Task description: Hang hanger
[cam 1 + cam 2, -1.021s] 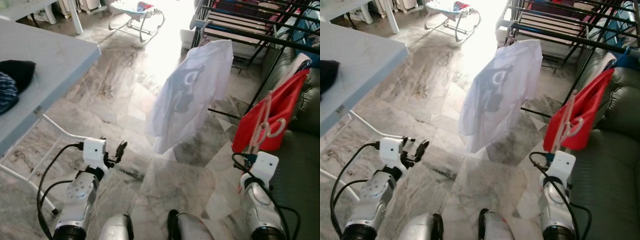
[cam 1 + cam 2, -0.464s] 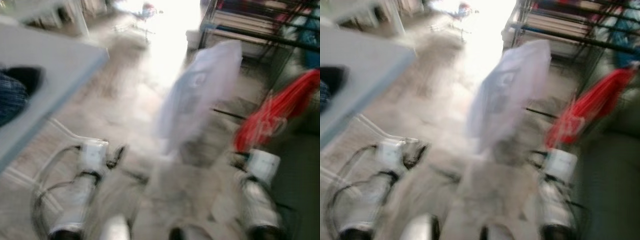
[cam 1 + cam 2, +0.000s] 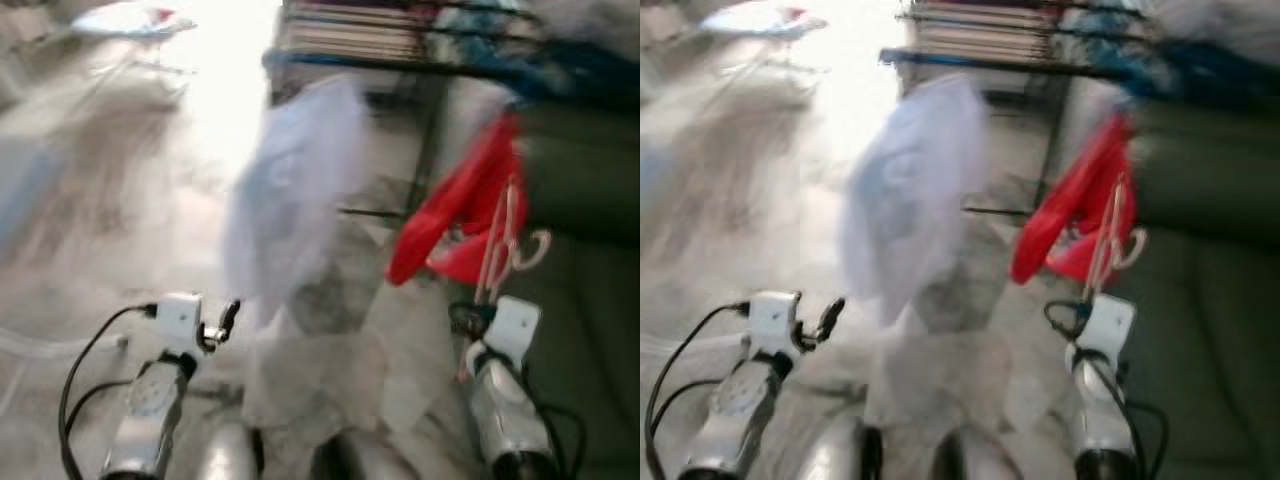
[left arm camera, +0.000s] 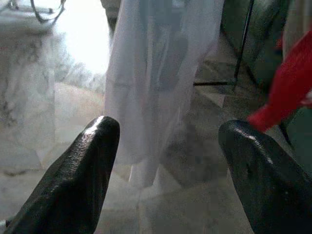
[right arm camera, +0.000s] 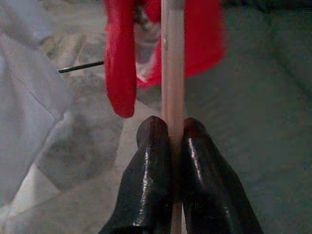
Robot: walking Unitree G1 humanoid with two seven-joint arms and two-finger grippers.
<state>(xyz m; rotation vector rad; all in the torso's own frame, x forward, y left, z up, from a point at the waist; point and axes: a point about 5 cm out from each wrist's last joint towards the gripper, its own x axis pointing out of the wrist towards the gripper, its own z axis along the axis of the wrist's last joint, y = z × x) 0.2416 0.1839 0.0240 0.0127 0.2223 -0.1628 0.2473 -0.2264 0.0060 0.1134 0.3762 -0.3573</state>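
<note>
A pale pink hanger (image 3: 497, 262) is empty, in front of a red garment (image 3: 452, 210), and stands up from my right arm at the lower right. In the right wrist view my right gripper (image 5: 171, 129) is shut on the hanger's thin bar (image 5: 173, 73), with the red garment (image 5: 118, 58) draped just beyond. A black drying rack (image 3: 400, 62) crosses the top of the blurred eye view. From it hangs a white shirt (image 3: 290, 190). My left gripper (image 4: 168, 129) is open and holds nothing, low at the left (image 3: 228, 318), facing the white shirt (image 4: 161, 63).
A dark green sofa (image 3: 585, 300) fills the right side, close beside my right arm. Grey marble floor (image 3: 110, 180) spreads to the left, with strong glare from the far side. A baby bouncer (image 3: 130, 20) stands at the far left.
The camera has swung to the right: the table has almost left the picture, and the rack, shirt and sofa have shifted left. My right gripper still holds the empty hanger.
</note>
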